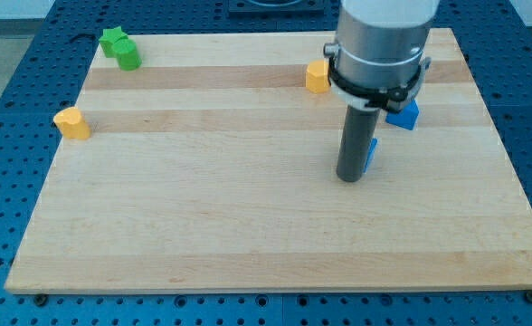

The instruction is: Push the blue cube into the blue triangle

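Observation:
My tip rests on the wooden board right of centre. The blue cube is mostly hidden behind the rod; only a sliver shows at the rod's right side, touching or nearly touching it. The blue triangle lies a little up and to the right of the cube, partly covered by the arm's grey body. A small gap separates the two blue blocks.
A yellow block sits near the board's top edge, left of the arm. A yellow heart-like block lies at the left edge. A green star and a green cylinder touch at the top left. The board lies on a blue perforated table.

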